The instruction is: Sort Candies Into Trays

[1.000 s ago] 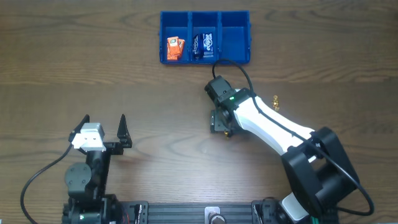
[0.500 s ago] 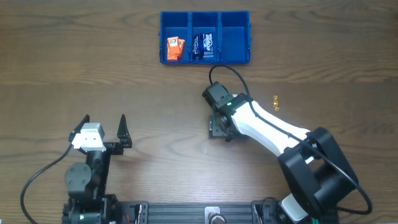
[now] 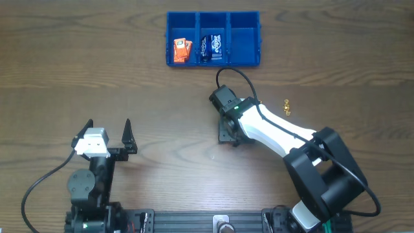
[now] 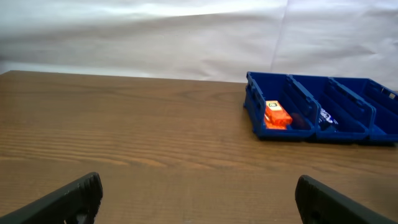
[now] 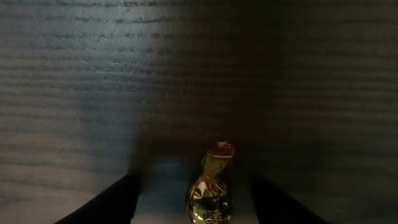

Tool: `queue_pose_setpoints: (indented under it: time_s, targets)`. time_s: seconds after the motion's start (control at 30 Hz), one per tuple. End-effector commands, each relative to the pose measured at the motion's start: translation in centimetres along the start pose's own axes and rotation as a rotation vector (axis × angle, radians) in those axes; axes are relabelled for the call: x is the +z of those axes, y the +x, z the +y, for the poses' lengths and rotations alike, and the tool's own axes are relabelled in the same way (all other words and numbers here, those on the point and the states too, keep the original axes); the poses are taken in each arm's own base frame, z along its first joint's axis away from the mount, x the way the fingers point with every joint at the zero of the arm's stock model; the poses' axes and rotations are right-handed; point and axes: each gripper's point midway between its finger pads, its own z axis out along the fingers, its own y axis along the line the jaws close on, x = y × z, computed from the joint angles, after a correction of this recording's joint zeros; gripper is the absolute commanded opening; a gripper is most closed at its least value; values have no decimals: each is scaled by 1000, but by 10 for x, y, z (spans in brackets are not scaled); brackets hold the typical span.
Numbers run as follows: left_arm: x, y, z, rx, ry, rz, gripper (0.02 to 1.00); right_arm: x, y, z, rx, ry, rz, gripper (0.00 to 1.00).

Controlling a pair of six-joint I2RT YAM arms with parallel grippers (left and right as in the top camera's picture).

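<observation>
A gold-wrapped candy [image 5: 211,194] lies on the wooden table between the fingers of my right gripper [image 5: 196,208]. The gripper is open, low over the table, with a gap on each side of the candy. From above, the right gripper [image 3: 228,134] is at the table's middle, below the blue three-compartment tray [image 3: 255,40]. The tray's left bin holds an orange candy [image 3: 182,50] and its middle bin a dark blue candy [image 3: 211,46]. Another small gold candy [image 3: 286,105] lies to the right of the arm. My left gripper [image 3: 108,133] stands open near its base, holding nothing.
The left wrist view looks across bare wood to the blue tray [image 4: 258,106] with the orange candy [image 4: 277,116] in its near bin. A black cable [image 3: 236,72] loops above the right wrist. Open table lies left of the tray.
My right gripper has shifted slightly left and toward the front of the table, and it now stands around the gold candy. The left arm has not moved.
</observation>
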Motion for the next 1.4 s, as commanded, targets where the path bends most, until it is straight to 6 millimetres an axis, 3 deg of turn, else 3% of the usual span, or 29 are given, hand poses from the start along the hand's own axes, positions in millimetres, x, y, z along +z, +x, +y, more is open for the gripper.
queue_pose_setpoints:
  time_s: [0.03,0.6,1.03,1.2,1.4]
  targets:
    - [1,16,-3,6,20,48,996,5,2,-4,13,21,11,511]
    - [1,16,-3,6,20,48,996,5,2,-9,28,27,19,290]
    - [1,16,-3,6,20,48,998,-3,-3,-6,36,9,-9,224]
    - [1,16,-3,6,20,48,998,-30,-23,-6,26,8,-103,220]
    - [1,16,-3,6,20,48,998,-117,-99,-14,21,45,-342,218]
